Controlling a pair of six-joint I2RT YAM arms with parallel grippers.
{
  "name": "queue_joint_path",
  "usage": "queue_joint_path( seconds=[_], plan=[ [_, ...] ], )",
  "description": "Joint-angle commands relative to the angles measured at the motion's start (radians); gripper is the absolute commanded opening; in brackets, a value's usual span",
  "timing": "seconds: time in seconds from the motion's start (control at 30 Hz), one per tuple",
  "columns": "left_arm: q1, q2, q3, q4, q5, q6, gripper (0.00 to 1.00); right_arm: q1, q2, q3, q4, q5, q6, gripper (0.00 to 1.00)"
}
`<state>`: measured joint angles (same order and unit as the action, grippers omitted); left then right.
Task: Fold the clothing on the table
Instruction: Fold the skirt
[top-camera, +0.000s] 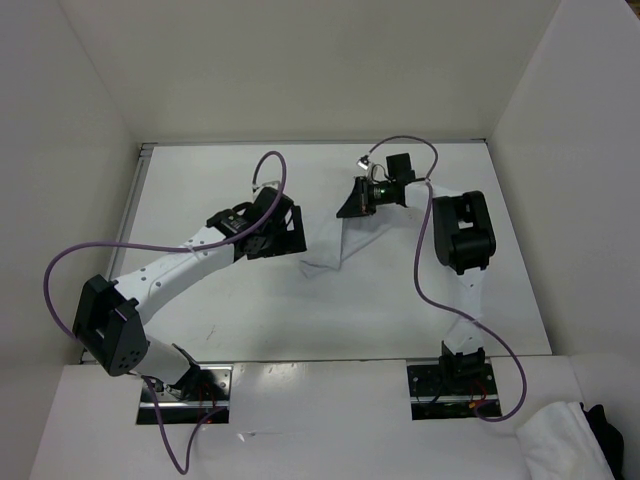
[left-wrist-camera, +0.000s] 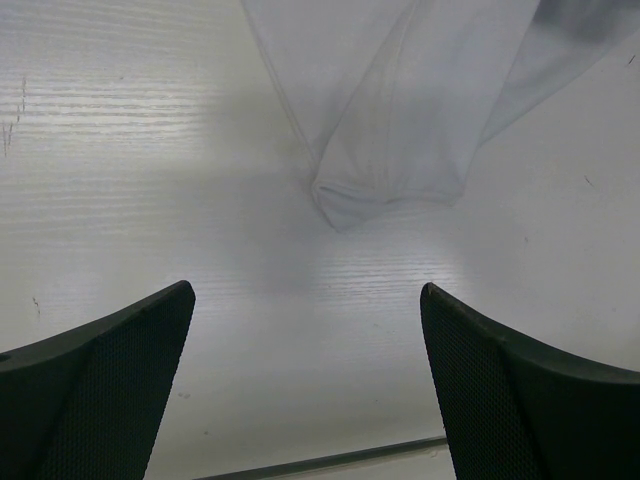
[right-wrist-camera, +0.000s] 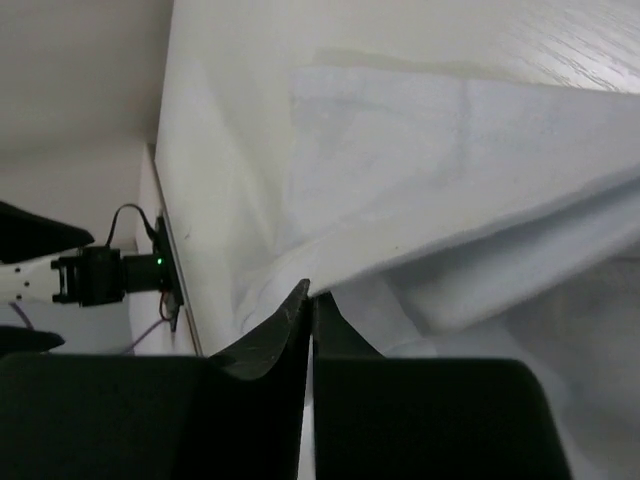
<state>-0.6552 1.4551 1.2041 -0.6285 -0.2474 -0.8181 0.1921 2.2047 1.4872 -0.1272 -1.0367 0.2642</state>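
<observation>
The clothing (top-camera: 335, 250) lies on the table (top-camera: 400, 310), in the middle, between the two grippers. The left gripper (left-wrist-camera: 306, 292) hangs over bare table with its fingers (left-wrist-camera: 120, 380) set wide apart and holding nothing. A narrow folded corner of the clothing points toward it, just ahead of the fingertips and clear of them. The right gripper (right-wrist-camera: 308, 298) sits at the far right part of the clothing. Its fingers (right-wrist-camera: 265, 355) are pressed together on a fabric edge, and a fold beside the tips is raised off the surface. A fabric mound (top-camera: 555, 440) lies off the table, near right.
</observation>
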Motion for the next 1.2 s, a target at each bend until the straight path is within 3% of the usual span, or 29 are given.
queue_joint_path(
  seconds=[0.0,0.1,0.13,0.23,0.27,0.37,0.53,0.6,0.8,1.0,1.17],
  plan=[
    [0.012,-0.002,0.022,0.010,0.013,-0.015,1.00,0.004,0.013,0.120,-0.058,-0.100,0.019,0.00],
    [0.012,0.007,0.022,0.019,0.013,-0.006,1.00,0.004,0.026,0.205,-0.040,-0.149,0.088,0.00],
    [0.012,0.007,0.022,0.019,0.013,-0.006,1.00,0.018,0.035,0.234,-0.040,-0.149,0.089,0.04],
    [0.012,0.007,0.011,0.019,0.022,-0.006,1.00,0.030,0.104,0.343,0.023,-0.172,0.219,0.44],
    [0.012,0.007,0.011,0.019,0.031,-0.006,1.00,0.044,0.118,0.375,0.094,-0.172,0.268,0.69],
    [0.012,0.007,0.011,0.019,0.040,-0.015,1.00,0.067,0.127,0.421,0.085,-0.157,0.284,0.84],
    [0.012,0.040,0.002,0.055,0.086,0.010,1.00,0.044,0.090,0.421,-0.047,-0.155,0.126,0.85],
    [-0.001,0.091,0.029,0.064,0.097,0.084,1.00,0.024,0.078,0.412,-0.106,-0.146,0.077,0.85],
    [-0.184,0.336,0.204,-0.054,-0.111,0.308,1.00,-0.106,0.032,0.341,-0.193,-0.125,-0.025,0.85],
    [-0.296,0.522,0.377,-0.063,-0.309,0.385,1.00,-0.224,-0.005,0.332,-0.235,-0.114,-0.065,0.85],
    [-0.374,0.616,0.430,-0.063,-0.611,0.461,1.00,-0.258,-0.023,0.354,-0.304,-0.126,-0.132,0.85]
  ],
)
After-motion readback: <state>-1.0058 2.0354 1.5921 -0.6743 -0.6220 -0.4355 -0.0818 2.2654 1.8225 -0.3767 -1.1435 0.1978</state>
